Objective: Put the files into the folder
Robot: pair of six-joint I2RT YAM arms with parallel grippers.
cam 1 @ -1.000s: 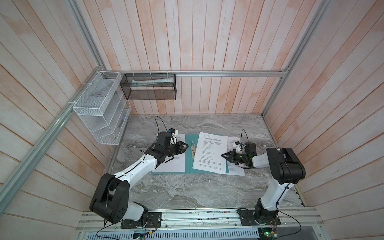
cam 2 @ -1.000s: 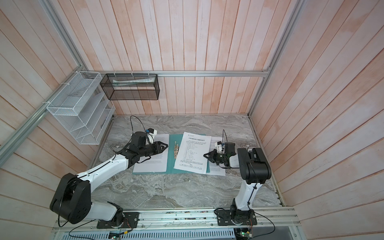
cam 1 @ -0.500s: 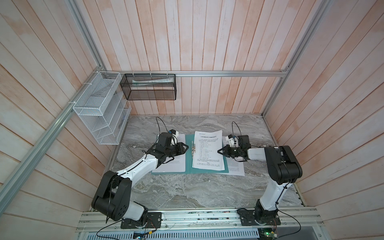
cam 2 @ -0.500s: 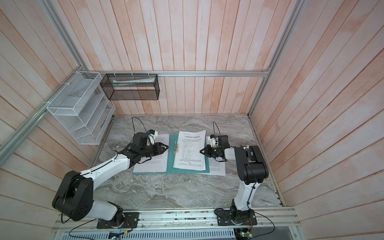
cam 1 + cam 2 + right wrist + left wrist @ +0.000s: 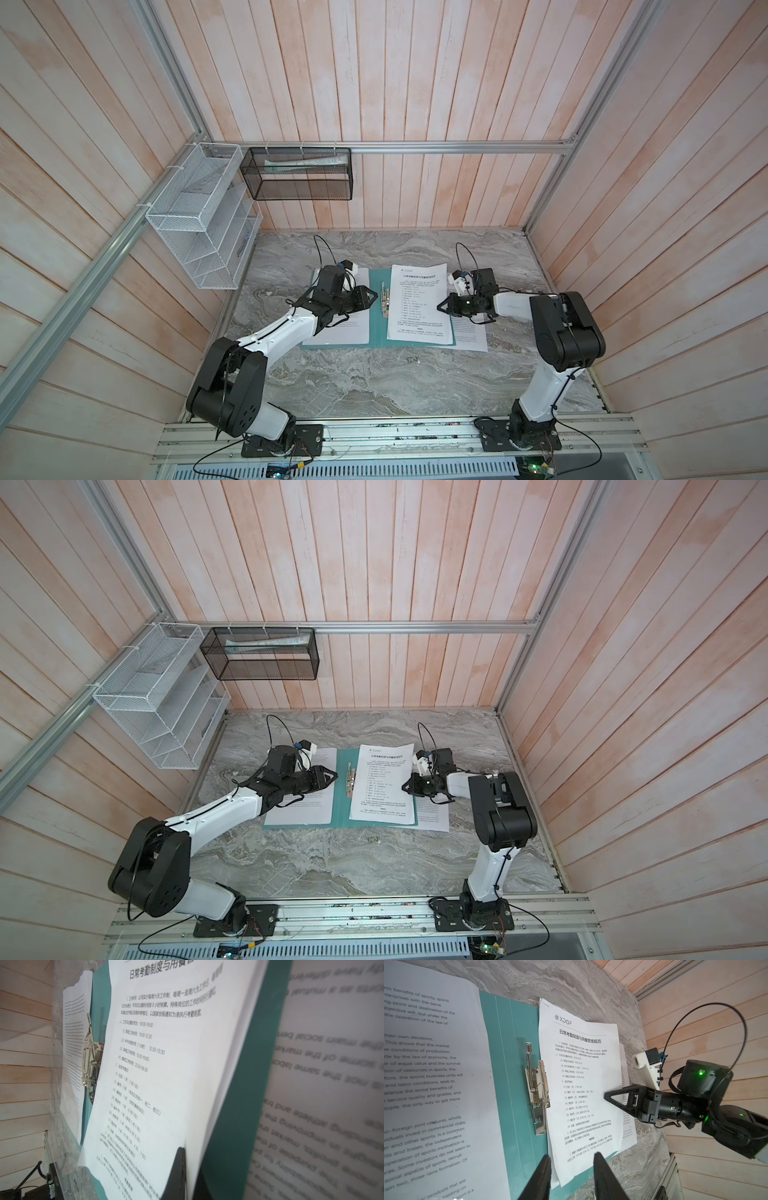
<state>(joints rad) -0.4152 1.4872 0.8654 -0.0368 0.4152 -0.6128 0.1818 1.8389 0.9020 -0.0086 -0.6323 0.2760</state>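
The teal folder [image 5: 376,332] [image 5: 340,808] lies open on the marble table, its metal clip [image 5: 384,300] [image 5: 537,1088] beside the spine. One of the files, a sheet of Chinese text [image 5: 417,307] [image 5: 583,1084] [image 5: 166,1043], lies over the right cover. My right gripper [image 5: 439,306] [image 5: 403,787] [image 5: 187,1153] is shut on its right edge. A sheet of English text [image 5: 353,332] [image 5: 425,1064] lies on the left cover. My left gripper [image 5: 374,297] [image 5: 572,1156] hovers open above it, left of the clip, holding nothing. Another sheet [image 5: 469,336] lies partly under the right cover.
A white wire-mesh rack [image 5: 199,220] hangs on the left wall. A black mesh basket [image 5: 297,174] holding rolled paper hangs on the back wall. Wooden walls and aluminium rails [image 5: 415,146] close the table in on three sides.
My right gripper has swung the Chinese sheet from a tilted lie to square over the right cover, shifting slightly left. The left arm has barely moved.
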